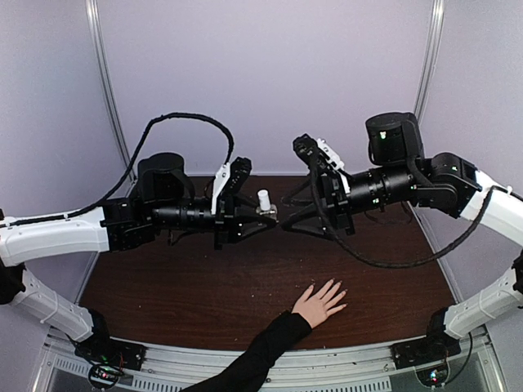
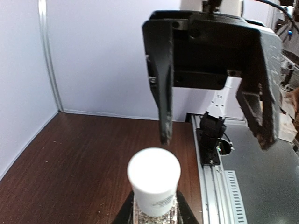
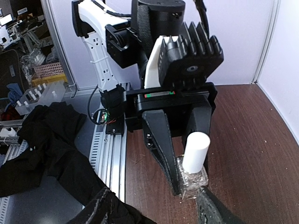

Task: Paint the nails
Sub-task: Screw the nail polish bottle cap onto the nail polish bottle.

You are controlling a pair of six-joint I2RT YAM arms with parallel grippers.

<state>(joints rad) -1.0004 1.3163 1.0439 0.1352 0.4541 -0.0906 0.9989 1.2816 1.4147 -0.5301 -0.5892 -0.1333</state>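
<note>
Both reach level, tip to tip | left tool (image 1: 272,214) clamps bottle (image 3: 195,161) | right tool (image 2: 215,137) wide

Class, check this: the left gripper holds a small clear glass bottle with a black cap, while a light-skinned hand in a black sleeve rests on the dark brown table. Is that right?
No: the cap is white, not black, as the left wrist view shows. The left gripper does hold the small clear glass bottle, and the black-sleeved hand rests on the dark brown table.
</note>
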